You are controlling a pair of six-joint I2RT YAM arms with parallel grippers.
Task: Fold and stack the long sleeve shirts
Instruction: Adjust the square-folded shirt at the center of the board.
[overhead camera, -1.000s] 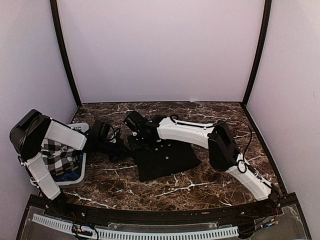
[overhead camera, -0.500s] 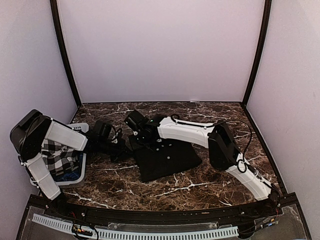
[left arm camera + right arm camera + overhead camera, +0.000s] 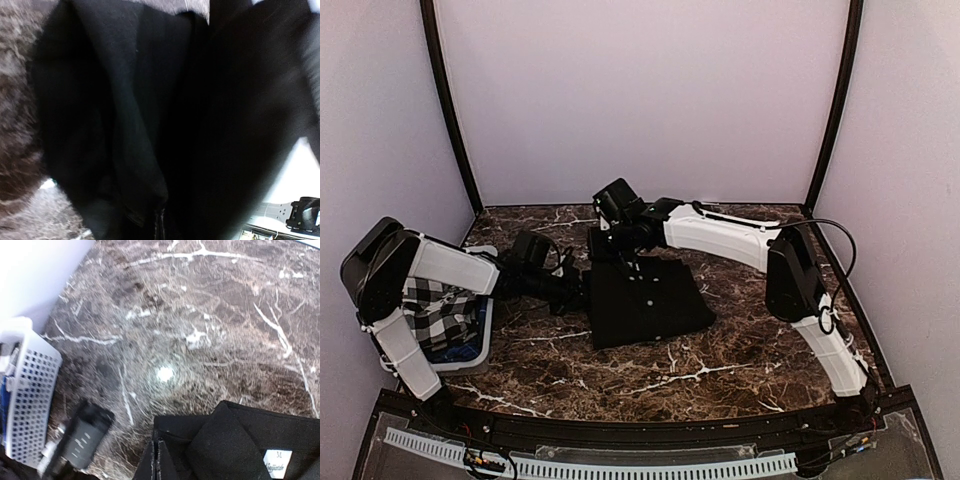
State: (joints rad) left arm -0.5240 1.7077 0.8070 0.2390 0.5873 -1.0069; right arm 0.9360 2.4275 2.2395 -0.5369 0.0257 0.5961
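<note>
Plain walls (image 3: pixel 640 100), seemingly lilac-tinted — black corner posts (image 3: pixel 451 110), dark marbled tabletop (image 3: pixel 740 360).

A plain black cloth long-sleeved shirt (image 3: pixel 660 315) lies folded on the counter (image 3: pixel 750 375); small pale buttons (image 3: pixel 650 301) face up. Its collar (image 3: pixel 220 440) lies at the far edge.

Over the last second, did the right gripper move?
Yes. The right gripper, shut on the shirt, has gone toward the back wall and up.
</note>
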